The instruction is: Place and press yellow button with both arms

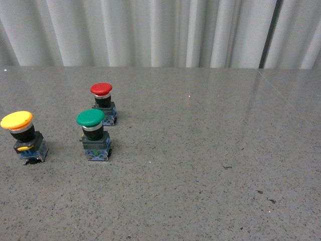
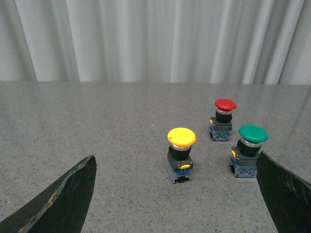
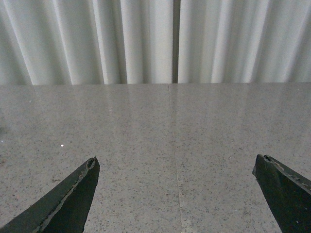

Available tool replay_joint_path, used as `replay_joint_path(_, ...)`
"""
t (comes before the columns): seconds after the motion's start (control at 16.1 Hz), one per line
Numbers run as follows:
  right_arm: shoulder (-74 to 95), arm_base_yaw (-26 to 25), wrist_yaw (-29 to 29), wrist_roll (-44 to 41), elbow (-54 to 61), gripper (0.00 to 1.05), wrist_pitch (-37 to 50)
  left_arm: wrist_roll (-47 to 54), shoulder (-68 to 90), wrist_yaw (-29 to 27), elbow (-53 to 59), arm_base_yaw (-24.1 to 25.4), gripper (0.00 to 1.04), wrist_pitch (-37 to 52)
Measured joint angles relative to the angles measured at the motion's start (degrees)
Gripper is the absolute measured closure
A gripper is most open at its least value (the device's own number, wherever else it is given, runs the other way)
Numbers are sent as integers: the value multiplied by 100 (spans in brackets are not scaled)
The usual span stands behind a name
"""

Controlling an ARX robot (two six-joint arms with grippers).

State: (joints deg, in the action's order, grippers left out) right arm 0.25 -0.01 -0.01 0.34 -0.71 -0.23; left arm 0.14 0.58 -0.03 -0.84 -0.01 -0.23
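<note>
Yellow button (image 1: 24, 136) stands upright on bench (image 1: 200, 150), at 9 o'clock of green button (image 1: 94, 134). Left pincer (image 2: 177, 194) and right pincer (image 3: 177, 194): wide, empty.

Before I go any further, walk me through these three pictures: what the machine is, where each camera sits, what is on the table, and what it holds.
This is a two-armed robot. One picture is from a camera on its body, facing forward; no arm shows there. The other two come from cameras on each wrist, and the black wedges at their lower corners are gripper fingers.

On the grey table stand three push buttons: the yellow button furthest left, the green button beside it, and the red button behind.

The left gripper is open, facing all three buttons. The right gripper is open over bare table. Nothing is held.
</note>
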Motion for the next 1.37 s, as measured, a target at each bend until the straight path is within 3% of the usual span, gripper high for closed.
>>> replay_joint_path(0.5, 0, 0, 0, 0, 0, 7, 0, -11, 13, -50, -2, -13, 7, -55)
replay_joint_path(0.56, 0, 0, 7, 2, 0, 7, -2, -66, 409, -844, -247, -367, 7, -656)
replay_joint_path(0.62, 0, 0, -2, 0, 0, 7, -2, -61, 1246, -1377, -511, -498, 7, -308)
replay_joint_path(0.68, 0, 0, 0, 0, 0, 7, 7, -17, 1996, -1388, -802, -267, 7, 372)
replay_joint_path(0.87, 0, 0, -2, 0, 0, 7, 0, -4, 4599, -608, -1967, 142, 7, 2120)
replay_joint_path(1.0, 0, 0, 0, 0, 0, 7, -2, -164, 6430, -166, -2870, 114, 7, 1893)
replay_joint_path(1.12, 0, 0, -2, 0, 0, 7, 0, -131, 7471, -138, -3440, -83, 7, 1895)
replay_joint_path(1.37, 0, 0, -2, 0, 0, 7, -2, -96, 8338, 107, -3628, -297, 7, 1880)
